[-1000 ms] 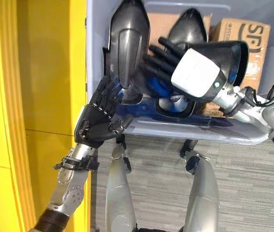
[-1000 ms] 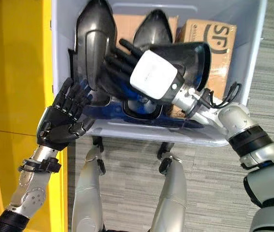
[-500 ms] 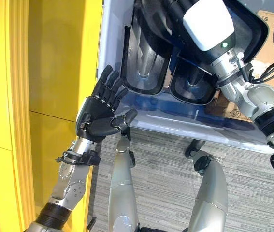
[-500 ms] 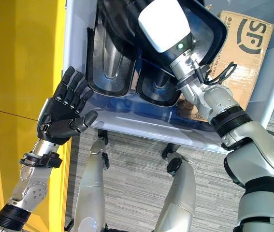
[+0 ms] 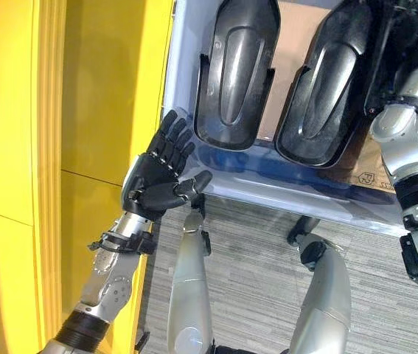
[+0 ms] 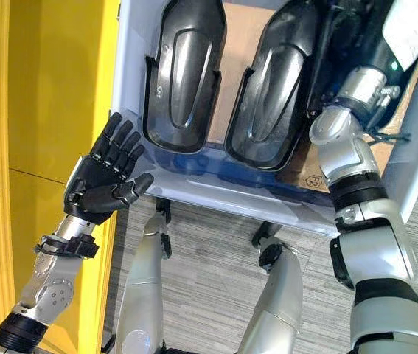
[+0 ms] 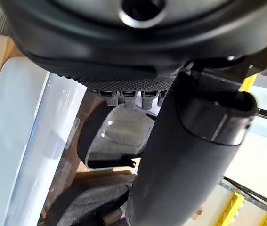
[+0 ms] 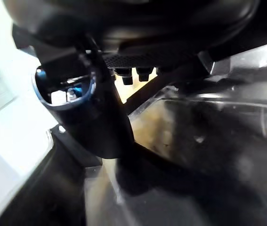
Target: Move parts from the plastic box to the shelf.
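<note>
your left hand [image 5: 157, 173] hovers spread, fingers straight, just outside the near left corner of the plastic box [image 5: 267, 193], beside the yellow shelf [image 5: 83, 110]; further in, two black parts [image 5: 237, 70] lie side by side on cardboard [image 5: 291, 44] in the box; your right hand [image 6: 408, 29] reaches over a third part at the far right; its fingers are spread.

The left robot hand [image 5: 158, 177] is held up with straight, spread fingers at the near left corner of the plastic box [image 5: 267, 188], beside a yellow shelf wall [image 5: 91, 110]. Two black moulded parts [image 5: 236, 74] lie side by side in the box on cardboard [image 5: 290, 44].
</note>
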`<state>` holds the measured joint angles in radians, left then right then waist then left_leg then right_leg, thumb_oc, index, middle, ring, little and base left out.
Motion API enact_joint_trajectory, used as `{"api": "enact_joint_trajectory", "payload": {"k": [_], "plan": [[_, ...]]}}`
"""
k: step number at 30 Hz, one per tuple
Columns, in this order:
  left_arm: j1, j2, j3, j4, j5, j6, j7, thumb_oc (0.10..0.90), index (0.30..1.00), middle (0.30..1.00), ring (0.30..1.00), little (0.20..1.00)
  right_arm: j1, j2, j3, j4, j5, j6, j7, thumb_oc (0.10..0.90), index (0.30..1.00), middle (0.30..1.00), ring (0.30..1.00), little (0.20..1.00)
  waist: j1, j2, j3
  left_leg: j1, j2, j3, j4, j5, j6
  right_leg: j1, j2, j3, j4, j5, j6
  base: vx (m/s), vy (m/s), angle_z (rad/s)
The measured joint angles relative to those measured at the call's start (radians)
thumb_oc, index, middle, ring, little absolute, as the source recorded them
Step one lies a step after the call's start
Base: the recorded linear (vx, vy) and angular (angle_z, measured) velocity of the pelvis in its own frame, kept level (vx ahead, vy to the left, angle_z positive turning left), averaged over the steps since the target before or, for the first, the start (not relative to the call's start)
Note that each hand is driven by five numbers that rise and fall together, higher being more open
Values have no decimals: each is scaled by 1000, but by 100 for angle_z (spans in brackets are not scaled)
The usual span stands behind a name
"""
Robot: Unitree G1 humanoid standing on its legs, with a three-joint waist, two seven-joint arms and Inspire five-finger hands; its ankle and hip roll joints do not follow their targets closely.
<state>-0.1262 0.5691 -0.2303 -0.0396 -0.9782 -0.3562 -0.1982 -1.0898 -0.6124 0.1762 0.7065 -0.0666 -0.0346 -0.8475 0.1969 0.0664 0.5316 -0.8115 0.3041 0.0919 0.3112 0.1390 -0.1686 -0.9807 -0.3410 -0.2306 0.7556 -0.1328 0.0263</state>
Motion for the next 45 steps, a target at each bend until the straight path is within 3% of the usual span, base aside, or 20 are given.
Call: {"api": "enact_joint_trajectory", "payload": {"k": [3,5,12,24,30,36,45], "plan": [[-12,-9,-7,1,2,2,1,900,1000,1000,1000,1000,40,51,-35,-76,111,-50,55,900,1000,1000,1000,1000,-31,1,-1,16,1,12,-2,-4,1,15,7,9,-25,15,0,-27,35,-11],[-33,-26,-12,1,7,7,1,900,1000,1000,1000,1000,58,70,-40,-109,109,-62,85,900,1000,1000,1000,1000,-36,1,-1,24,2,24,-4,-4,2,15,14,20,-36,25,0,-23,24,-15],[-47,-84,-11,-4,13,30,17,900,1000,1000,1000,1000,183,109,11,-292,27,8,199,900,1000,1000,1000,1000,-58,3,0,70,9,44,-20,-4,3,38,25,33,-38,30,5,-23,8,-6],[-35,-84,-12,-4,13,48,38,900,1000,1000,1000,1000,284,114,14,-311,-9,49,225,900,1000,1000,1000,1000,-61,2,0,119,13,48,-23,-6,4,91,33,32,-55,31,7,0,0,0],[-18,-84,-12,-11,15,49,42,900,1000,1000,1000,1000,310,113,-11,-317,40,48,162,900,1000,1000,1000,1000,-62,2,0,151,24,56,-23,-14,7,120,45,34,-61,31,7,3,-7,-5],[-8,-84,-13,-13,14,49,42,900,1000,1000,1000,1000,292,111,-118,-317,68,49,57,900,1000,1000,1000,1000,-61,2,1,170,25,66,-23,-15,7,128,48,45,-60,32,7,-4,-4,-3],[19,-64,-23,-20,5,49,34,900,1000,1000,1000,1000,148,49,-111,-282,108,66,-10,900,1000,1000,1000,1000,-55,5,2,220,24,73,-30,-15,7,171,49,49,-63,36,5,-1,0,0]]}}
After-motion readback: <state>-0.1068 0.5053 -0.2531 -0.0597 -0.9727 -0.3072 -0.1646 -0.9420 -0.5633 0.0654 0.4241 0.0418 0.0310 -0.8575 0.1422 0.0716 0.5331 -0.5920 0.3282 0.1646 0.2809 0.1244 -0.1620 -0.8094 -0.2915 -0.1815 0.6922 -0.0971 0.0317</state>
